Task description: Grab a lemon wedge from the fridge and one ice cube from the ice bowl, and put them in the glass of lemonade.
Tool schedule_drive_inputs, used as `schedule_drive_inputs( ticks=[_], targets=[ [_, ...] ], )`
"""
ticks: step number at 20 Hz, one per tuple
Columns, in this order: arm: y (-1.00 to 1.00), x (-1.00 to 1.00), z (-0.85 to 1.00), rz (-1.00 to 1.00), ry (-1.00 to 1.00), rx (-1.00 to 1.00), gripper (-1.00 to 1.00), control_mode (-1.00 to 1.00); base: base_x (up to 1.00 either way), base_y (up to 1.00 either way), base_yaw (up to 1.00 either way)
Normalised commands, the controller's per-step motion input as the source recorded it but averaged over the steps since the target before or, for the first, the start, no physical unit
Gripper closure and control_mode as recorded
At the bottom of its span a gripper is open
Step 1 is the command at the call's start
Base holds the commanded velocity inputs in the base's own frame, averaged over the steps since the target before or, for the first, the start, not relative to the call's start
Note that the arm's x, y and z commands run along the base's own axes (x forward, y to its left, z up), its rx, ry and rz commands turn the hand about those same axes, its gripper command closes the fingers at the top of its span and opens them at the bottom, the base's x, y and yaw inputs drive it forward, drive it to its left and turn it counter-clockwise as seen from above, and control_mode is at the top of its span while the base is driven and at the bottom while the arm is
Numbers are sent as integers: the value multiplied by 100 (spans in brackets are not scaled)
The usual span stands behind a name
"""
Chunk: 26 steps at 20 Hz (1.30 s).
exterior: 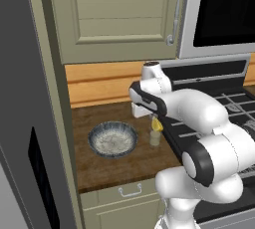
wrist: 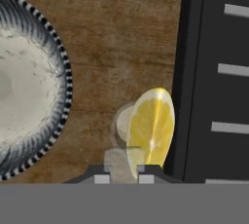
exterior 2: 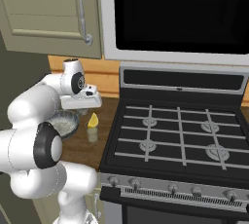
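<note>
The gripper [exterior: 156, 119] hangs over a wooden counter [exterior: 99, 168], its jaws closed on a clear ice cube, while the wedge [exterior: 157, 124] sits directly above the glass [exterior: 155, 138]. From the hand camera the yellow wedge [wrist: 151, 129] stands on edge beyond and to the right of the finger tips, overlapping the rim of the glass [wrist: 122, 121] below. The bowl [exterior: 112, 139], grey with whitish speckled contents, rests on the counter just left of the glass and apart from it. A black stove [exterior 2: 180, 135] borders the counter on the right, beneath a black-fronted microwave
</note>
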Motion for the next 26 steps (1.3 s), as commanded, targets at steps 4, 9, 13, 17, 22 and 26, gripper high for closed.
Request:
schedule_drive_inputs(
  ticks=[4, 9, 13, 17, 22, 26],
  targets=[
    [0, 10, -22, 0, -2, 0, 100, -100, 0, 0, 0],
    [0, 8, 0, 0, -2, 0, 100, -100, 0, 0, 0],
    [0, 15, 0, 0, -5, 0, 100, -100, 0, 0, 0],
    [0, 11, 0, 0, -6, 0, 100, -100, 0, 0, 0],
    [-3, 0, -1, 0, -1, 0, 100, -100, 0, 0, 0],
    [-9, -6, -12, 0, -2, 0, 100, -100, 0, 0, 0]
  ],
)
